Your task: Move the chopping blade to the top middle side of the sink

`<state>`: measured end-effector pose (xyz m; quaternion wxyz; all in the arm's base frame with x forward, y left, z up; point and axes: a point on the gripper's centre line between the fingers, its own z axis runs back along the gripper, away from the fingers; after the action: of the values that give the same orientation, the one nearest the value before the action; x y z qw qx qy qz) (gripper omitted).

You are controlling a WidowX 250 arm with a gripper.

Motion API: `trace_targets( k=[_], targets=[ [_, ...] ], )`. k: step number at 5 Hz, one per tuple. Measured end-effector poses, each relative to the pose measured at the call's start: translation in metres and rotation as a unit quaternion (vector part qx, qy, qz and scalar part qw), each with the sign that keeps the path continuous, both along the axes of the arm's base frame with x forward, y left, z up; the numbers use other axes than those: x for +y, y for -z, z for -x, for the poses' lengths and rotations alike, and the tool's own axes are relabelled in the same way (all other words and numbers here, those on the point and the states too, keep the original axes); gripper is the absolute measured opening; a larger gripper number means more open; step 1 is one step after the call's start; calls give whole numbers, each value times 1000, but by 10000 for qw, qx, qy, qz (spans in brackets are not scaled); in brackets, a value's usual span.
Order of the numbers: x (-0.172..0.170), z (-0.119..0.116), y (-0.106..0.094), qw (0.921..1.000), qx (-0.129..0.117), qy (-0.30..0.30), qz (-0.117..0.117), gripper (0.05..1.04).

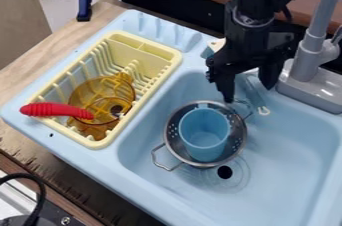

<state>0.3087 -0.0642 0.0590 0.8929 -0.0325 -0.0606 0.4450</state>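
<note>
1. The tool (248, 94) stands wide, its fingers apart above the back of the sink (287, 155).
2. A slim pale piece (254, 94), probably the chopping blade, lies between them, against the sink's back wall; I can't be certain of its identity.
3. Swinging toward the camera could knock the cup (204, 135) or tip the colander (173, 135).
4. Closing off-centre could make the slim piece slip or twist.

1. The right and bottom edges crop the light-blue plastic sink (294, 135).
2. The grey faucet's (314, 45) top is cut off.
3. A slim, pale object (252, 90) by the black two-finger gripper (248, 93) is unclear.
4. A light-blue plastic cup (204, 135) hides the metal colander's (172, 135) middle.
</note>
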Motion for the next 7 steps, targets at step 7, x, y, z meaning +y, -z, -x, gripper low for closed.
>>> trace_targets(
  k=[7],
  targets=[
    [22, 48, -34, 9794, -246, 1934, -517, 995]
  ],
)
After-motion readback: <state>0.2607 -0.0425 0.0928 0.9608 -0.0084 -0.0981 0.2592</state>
